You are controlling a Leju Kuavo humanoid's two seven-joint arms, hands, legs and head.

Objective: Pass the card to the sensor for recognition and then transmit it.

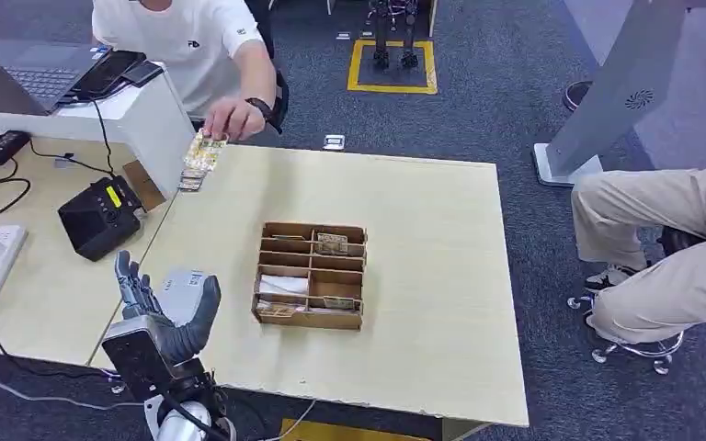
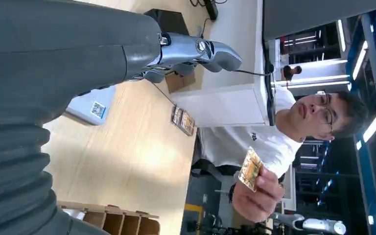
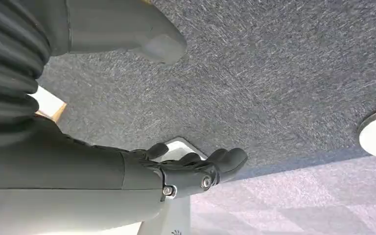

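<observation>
Raised above the near-left corner of the table [image 1: 423, 276], the robot's left hand [image 1: 161, 308] is spread and holds nothing, while the right hand [image 3: 196, 169] hangs over the carpet with fingers loosely extended, also without a load. Beyond the cardboard organizer [image 1: 311, 274], at the table's far-left corner, a person's hand [image 1: 232, 118] holds out the card [image 1: 204, 147], a little above a small stack of cards [image 1: 191, 180] lying on the tabletop. It looks thin, light, fairly stiff and probably slick, so a pinch across its free edge, clear of the person's fingers, seems the safest hold.

The right hand [image 3: 176, 171] hangs empty, fingers [image 3: 230, 159] loosely extended, above grey carpet [image 3: 274, 73].
</observation>
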